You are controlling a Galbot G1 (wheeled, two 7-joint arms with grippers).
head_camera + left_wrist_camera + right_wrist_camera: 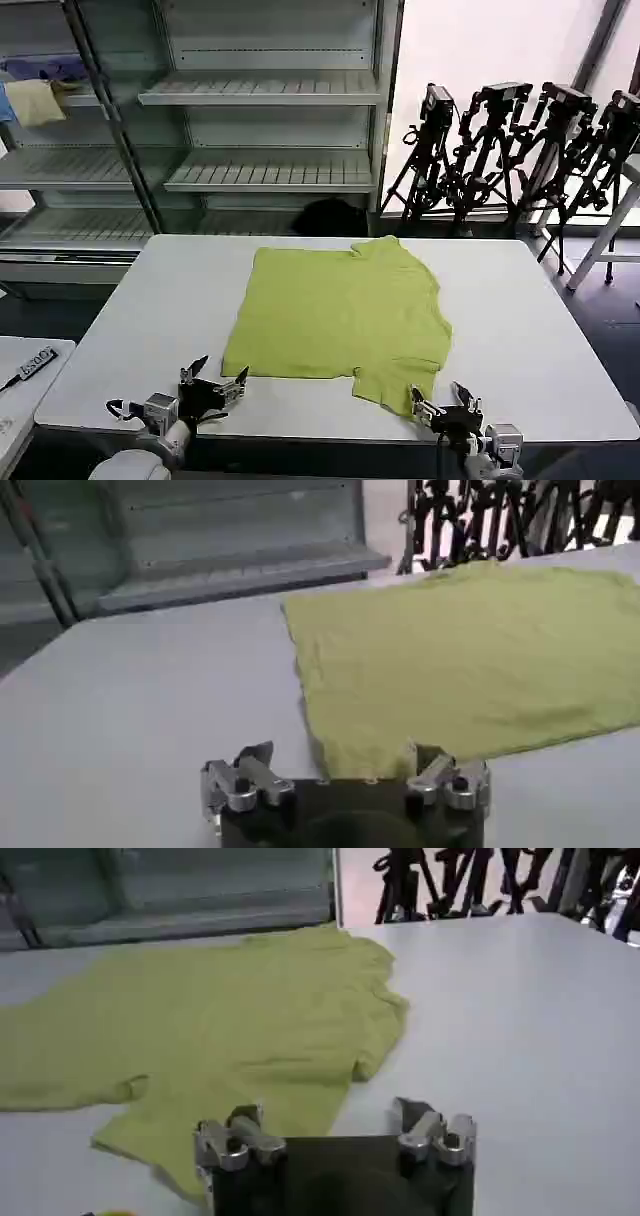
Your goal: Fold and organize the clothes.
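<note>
Shirt: lime yellow-green T-shirt (pixel 345 315) lies flat on the white table (pixel 530 320), around its middle, plain side up; the hem lies along the left edge, one sleeve spreads toward the far side, and the other sleeve reaches toward the near edge on the right.
Left gripper: left gripper (pixel 213 383) sits low at the table's near edge, just beside the shirt's near left corner, its fingers (pixel 247 776) spread apart and empty; in the left wrist view the cloth edge (pixel 340 760) lies between them, apparently not touched.
Right gripper: right gripper (pixel 444 399) rests at the near edge by the shirt's near right corner, fingers (pixel 232 1138) parted, nothing held; whether one tip touches the sleeve is hard to tell.
Background: grey shelving (pixel 260 120) behind the table; black tripods (pixel 520 150) at the far right.
</note>
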